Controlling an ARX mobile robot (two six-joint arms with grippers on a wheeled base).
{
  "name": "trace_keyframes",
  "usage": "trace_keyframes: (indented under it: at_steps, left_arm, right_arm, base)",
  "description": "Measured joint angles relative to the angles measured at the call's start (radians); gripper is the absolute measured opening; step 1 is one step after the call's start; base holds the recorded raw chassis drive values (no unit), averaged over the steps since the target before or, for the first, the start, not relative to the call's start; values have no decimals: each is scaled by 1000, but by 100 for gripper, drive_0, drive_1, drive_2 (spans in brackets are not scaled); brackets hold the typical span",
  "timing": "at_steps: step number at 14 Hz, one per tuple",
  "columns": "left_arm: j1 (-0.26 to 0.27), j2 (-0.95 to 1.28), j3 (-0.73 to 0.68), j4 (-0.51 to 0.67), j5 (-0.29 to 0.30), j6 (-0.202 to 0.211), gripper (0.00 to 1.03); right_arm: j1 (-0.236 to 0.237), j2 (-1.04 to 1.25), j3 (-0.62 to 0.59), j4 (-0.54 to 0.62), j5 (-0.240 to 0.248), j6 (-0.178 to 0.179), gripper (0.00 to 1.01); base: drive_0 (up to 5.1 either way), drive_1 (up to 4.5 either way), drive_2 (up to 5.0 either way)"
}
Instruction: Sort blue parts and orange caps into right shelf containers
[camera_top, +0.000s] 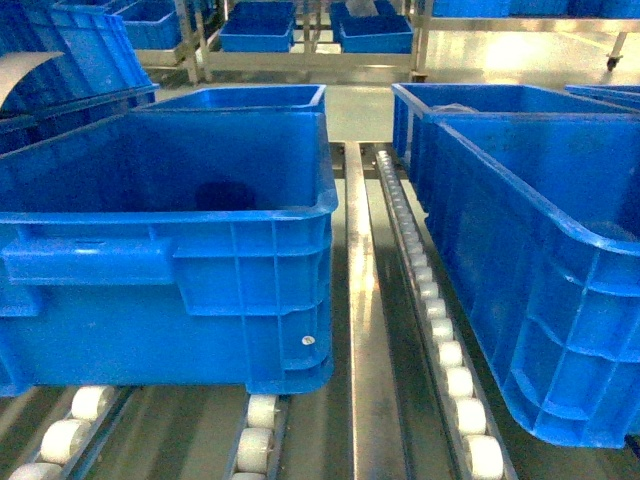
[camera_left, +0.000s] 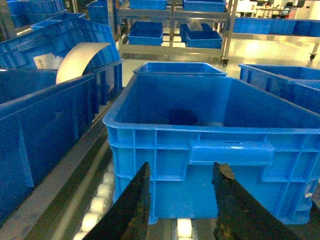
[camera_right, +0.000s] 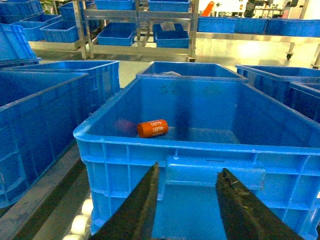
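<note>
Right wrist view shows your right claw (camera_right: 185, 205) spread and empty before a blue crate (camera_right: 200, 150) holding an orange cap (camera_right: 152, 128). Your left claw (camera_left: 182, 202), also apart, faces the left crate (camera_left: 210, 150), probably poised between picks.

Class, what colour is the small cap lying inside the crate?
Orange cap, white digits; clearest in the right wrist view.

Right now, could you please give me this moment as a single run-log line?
left gripper: open, empty, facing left crate | right gripper: open, empty, facing right crate | orange cap: lying in right crate
</note>
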Motion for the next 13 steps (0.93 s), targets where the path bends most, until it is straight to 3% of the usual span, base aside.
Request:
trace_keyframes:
  at_steps: [4, 5, 13]
  left_arm:
    - [0, 0, 0, 0, 0, 0, 89]
    - [0, 0, 0, 0, 0, 2, 100]
    - [0, 0, 0, 0, 0, 2, 98]
  right_arm:
    - [0, 0, 0, 0, 0, 0, 93]
    - [0, 0, 0, 0, 0, 0, 99]
    - [0, 0, 0, 0, 0, 0, 98]
  base:
    - [0, 0, 0]
    - [0, 0, 0]
    - [0, 0, 0]
